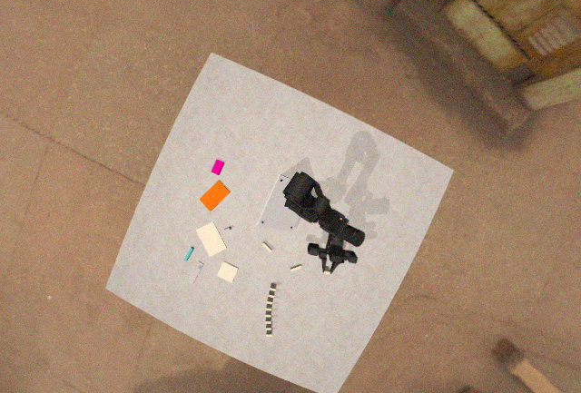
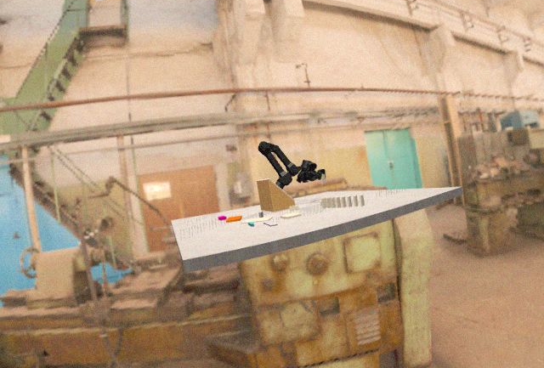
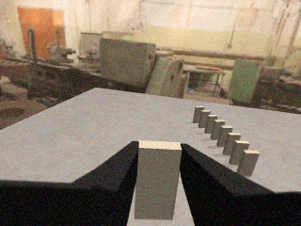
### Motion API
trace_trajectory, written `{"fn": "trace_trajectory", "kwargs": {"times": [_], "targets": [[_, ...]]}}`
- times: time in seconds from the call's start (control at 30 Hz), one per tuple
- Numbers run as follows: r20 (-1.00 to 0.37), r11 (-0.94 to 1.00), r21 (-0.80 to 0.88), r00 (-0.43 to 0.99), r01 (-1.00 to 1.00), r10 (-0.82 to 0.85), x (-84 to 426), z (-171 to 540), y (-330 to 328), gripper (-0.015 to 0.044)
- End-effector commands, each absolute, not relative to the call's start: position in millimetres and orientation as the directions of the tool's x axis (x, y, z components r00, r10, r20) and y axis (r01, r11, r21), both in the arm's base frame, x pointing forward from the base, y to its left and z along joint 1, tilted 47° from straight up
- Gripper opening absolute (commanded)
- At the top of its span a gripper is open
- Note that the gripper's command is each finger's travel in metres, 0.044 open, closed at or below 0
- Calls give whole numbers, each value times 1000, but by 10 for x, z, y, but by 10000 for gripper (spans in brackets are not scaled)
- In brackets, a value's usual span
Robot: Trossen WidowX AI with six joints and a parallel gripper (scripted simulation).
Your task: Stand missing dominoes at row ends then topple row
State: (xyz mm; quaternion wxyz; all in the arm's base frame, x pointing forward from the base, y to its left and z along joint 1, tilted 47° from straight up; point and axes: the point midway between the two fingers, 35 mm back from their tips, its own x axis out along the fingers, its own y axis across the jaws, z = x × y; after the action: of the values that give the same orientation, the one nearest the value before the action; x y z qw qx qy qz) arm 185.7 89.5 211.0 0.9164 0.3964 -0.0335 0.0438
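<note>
While a cream domino (image 1: 327, 271) (image 3: 158, 181) is clamped upright in the gripper (image 1: 328, 270) (image 2: 322, 175) (image 3: 158, 149), lower centre of the wrist frame, the standing row (image 1: 269, 309) (image 2: 342, 201) (image 3: 221, 133) is seen at right there, lower centre in the top view; two loose dominoes (image 1: 295, 268) are left lying between row and arm base (image 1: 277, 212), top view

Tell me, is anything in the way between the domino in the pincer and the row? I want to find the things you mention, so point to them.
Maybe one thing: a loose domino (image 1: 296, 268) lies low between the held domino (image 1: 327, 272) (image 3: 158, 181) and the near end of the row (image 1: 269, 309) (image 3: 226, 137). Lifted high, it should pass over.
</note>
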Motion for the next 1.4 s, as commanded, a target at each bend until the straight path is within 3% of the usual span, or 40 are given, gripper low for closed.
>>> {"fn": "trace_trajectory", "kwargs": {"times": [0.0,1.37], "targets": [[91,683,723,995,-101,51,1869,2088,921,107],[58,692,717,997,-82,59,2005,1833,1366,107]]}}
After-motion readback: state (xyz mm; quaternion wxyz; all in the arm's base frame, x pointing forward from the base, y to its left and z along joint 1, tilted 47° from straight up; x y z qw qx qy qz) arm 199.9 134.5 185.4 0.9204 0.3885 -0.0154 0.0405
